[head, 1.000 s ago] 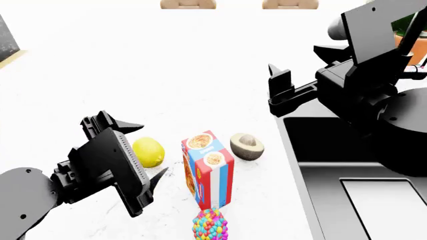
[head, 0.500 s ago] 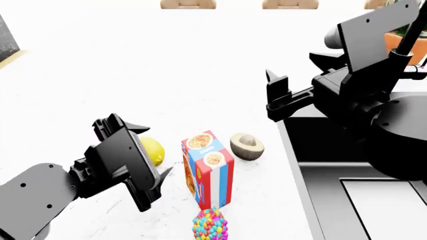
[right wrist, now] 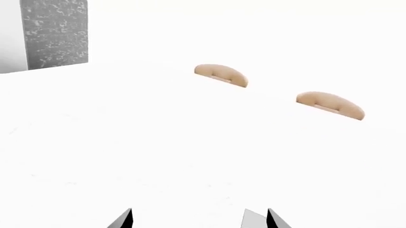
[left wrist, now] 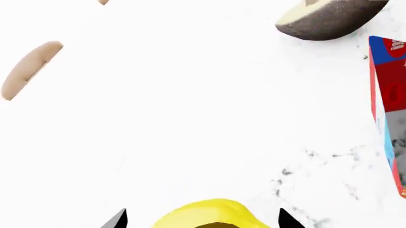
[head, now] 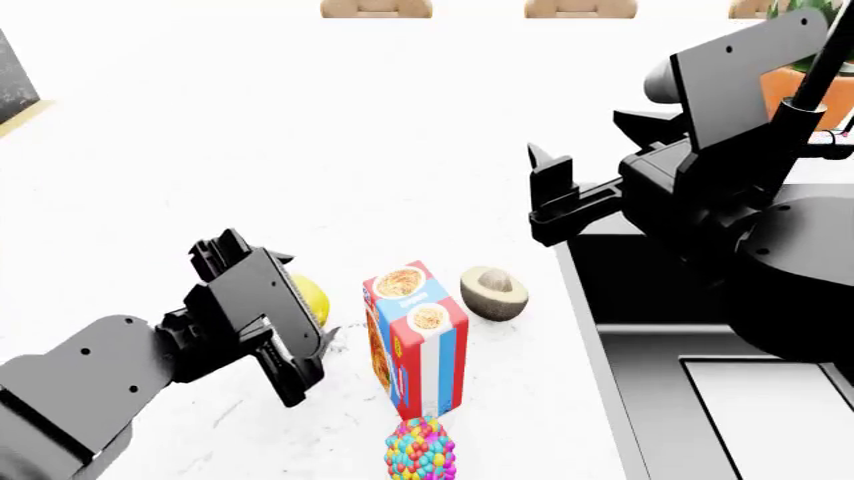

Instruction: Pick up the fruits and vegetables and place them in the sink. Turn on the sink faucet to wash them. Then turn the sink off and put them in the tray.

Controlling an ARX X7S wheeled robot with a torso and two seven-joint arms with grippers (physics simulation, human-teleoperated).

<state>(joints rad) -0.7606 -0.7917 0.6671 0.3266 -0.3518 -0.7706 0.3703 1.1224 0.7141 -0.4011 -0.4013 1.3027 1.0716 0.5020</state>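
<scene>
left gripper [head: 304, 320] moved closer over lemon [head: 314, 297], jaws apart astride it; right gripper [head: 545, 185] apart, barely shifted

One lemon [head: 311, 297], one avocado half [head: 494, 292] — plus one striped box [head: 416, 338], one beaded ball [head: 420, 449].

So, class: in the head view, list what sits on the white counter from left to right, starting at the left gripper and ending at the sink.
Left gripper → lemon → striped box → avocado half → sink.
</scene>
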